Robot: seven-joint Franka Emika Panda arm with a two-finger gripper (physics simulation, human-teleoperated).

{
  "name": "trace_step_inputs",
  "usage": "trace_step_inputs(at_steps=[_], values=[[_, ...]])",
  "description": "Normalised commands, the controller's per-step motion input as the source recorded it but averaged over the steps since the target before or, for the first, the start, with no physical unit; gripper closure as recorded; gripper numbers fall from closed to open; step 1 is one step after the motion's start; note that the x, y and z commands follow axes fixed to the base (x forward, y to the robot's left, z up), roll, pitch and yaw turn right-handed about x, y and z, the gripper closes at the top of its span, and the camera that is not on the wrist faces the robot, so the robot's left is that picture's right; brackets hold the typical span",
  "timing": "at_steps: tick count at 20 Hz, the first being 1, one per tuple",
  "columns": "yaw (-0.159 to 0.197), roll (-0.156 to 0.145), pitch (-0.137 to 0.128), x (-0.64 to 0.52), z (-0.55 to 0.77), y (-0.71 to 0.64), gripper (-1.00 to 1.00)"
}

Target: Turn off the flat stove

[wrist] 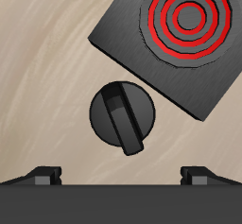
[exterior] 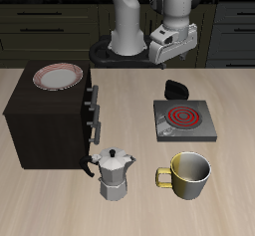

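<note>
The stove (exterior: 183,119) lies mid-table, coil (wrist: 187,16) glowing red. Its knob (wrist: 122,118) sits just behind it, toward the back edge: small, rigid, probably smooth (grip the raised bar across its top). The gripper (exterior: 172,61) hangs above, fingers spread, holding nothing.

Pale wood-grain surface (exterior: 234,170), carrying flat stove (exterior: 183,118) with black knob (exterior: 176,87) behind, dark-brown box (exterior: 48,118), moka pot (exterior: 115,172), yellow mug (exterior: 188,174) near front edge.
</note>
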Motion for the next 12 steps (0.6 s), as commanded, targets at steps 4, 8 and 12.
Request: trace_step_inputs(at_steps=[4,8,12], values=[[0.074,0.007,-0.013,-0.07,-0.20,0.04,-1.00],[0.047,-0.001,0.016,0.03,-0.28,0.03,-1.00],[0.039,-0.016,0.016,0.03,-0.25,0.01,-1.00]])
